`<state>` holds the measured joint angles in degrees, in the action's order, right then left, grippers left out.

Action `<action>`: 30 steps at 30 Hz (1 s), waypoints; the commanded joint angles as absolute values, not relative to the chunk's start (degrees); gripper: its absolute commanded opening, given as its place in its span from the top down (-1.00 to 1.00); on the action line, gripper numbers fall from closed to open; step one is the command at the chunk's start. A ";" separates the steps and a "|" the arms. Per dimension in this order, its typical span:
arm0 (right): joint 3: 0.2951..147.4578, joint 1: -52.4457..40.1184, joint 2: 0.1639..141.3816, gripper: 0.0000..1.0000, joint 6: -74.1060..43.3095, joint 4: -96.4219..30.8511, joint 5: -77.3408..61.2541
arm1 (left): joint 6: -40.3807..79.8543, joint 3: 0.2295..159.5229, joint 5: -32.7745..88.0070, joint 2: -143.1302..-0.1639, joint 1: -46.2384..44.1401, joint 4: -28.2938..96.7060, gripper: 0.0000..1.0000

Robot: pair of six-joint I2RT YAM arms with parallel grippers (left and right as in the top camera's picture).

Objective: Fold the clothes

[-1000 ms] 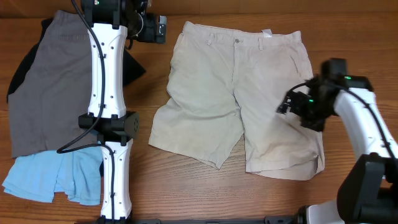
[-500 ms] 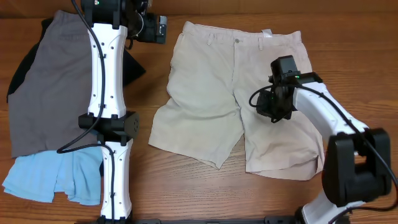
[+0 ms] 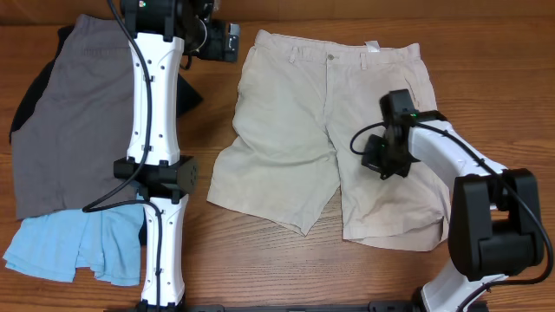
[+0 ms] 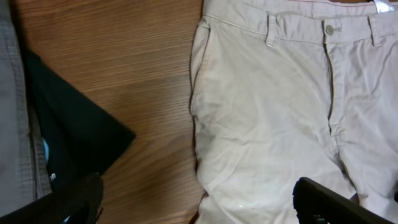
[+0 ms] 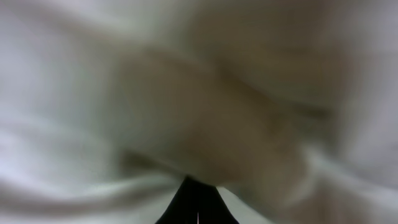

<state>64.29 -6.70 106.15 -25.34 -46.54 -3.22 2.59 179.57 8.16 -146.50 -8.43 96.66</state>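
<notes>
The beige shorts (image 3: 321, 130) lay spread flat at the frame's centre, waistband toward the top. The right gripper (image 3: 376, 159) was low over the leg at frame right; its blurred view did not show whether it was open or pinching. The left gripper (image 3: 227, 41), upper left, gaped empty. The cloth looked light and limp, best pinched at a hem or a waistband corner.

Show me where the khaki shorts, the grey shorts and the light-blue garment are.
khaki shorts (image 3: 290, 121), overhead view, on one leg's front panel below the waistband.
grey shorts (image 3: 74, 130), overhead view, middle of the visible fabric.
light-blue garment (image 3: 61, 247), overhead view, middle of the visible fabric.
</notes>
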 commanded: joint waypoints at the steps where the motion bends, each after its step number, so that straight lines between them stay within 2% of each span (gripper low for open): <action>1: 60.84 -2.90 106.69 0.92 -27.53 -44.56 -2.17 | 1.26 179.74 9.02 -146.26 -9.15 96.79 -1.00; 13: 58.39 11.70 106.69 0.92 -27.09 -39.00 -2.63 | 1.26 179.74 9.04 -146.26 -9.15 96.79 -1.00; 19: 58.41 21.41 106.69 0.92 -22.68 -34.39 -2.74 | 1.23 179.74 9.04 -146.26 -9.15 96.79 -1.00; 21: 58.67 24.10 106.69 0.90 -22.65 -31.70 -6.39 | 1.23 179.74 9.04 -146.26 -9.21 96.73 -1.00; 26: 63.79 28.25 106.69 0.77 -22.81 -28.25 -16.10 | 1.26 179.72 9.78 -146.91 -10.24 94.52 -1.00; 30: 72.84 28.40 106.69 0.74 -22.65 -35.07 -16.01 | 1.10 179.17 10.09 -147.72 -11.81 92.42 -1.00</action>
<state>65.25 28.73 107.04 -23.42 -33.01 -13.61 2.57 179.50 8.62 -146.50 -9.93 93.30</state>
